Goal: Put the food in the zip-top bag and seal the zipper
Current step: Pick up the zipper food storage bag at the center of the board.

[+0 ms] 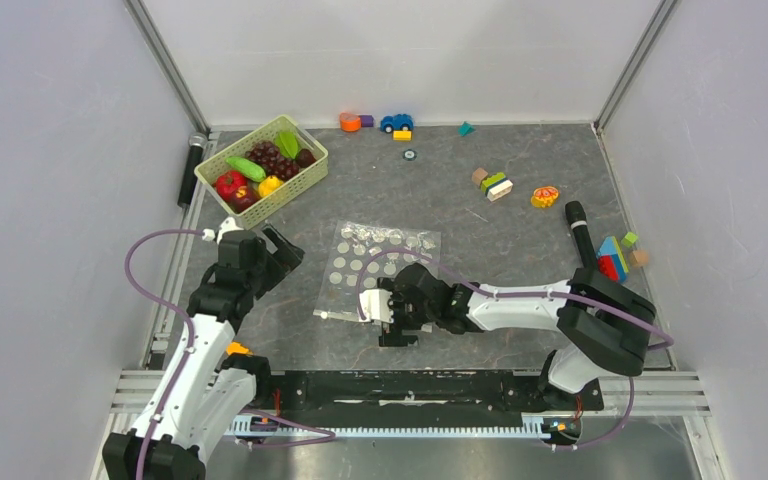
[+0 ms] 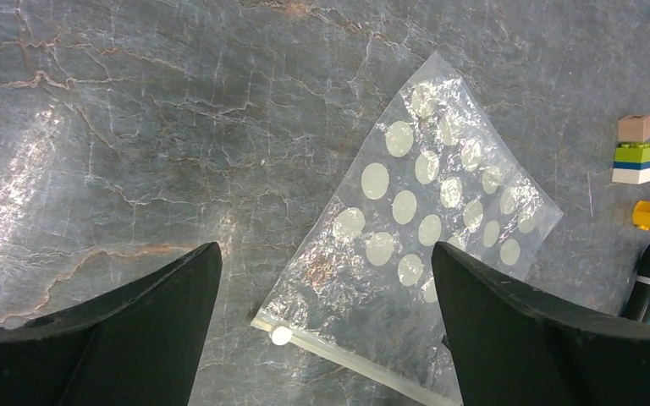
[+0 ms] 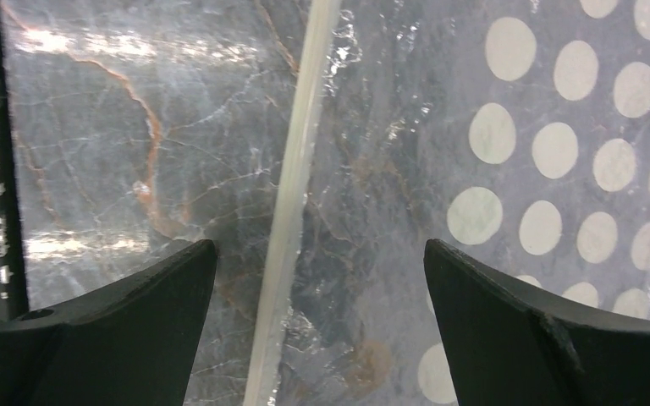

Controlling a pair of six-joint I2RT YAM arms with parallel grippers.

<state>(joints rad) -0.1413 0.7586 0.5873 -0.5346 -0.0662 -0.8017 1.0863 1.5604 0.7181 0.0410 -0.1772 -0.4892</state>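
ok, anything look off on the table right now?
Nothing spilled or damaged. The zip-top bag lies flat but skewed to the edges of the table, its zipper on the near side. The food sits in the basket.

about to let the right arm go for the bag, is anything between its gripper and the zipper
Nothing visible does. The right gripper hangs open right above the zipper, which runs between its two fingers in the wrist view. Only the flat zip-top bag and bare table lie beneath.
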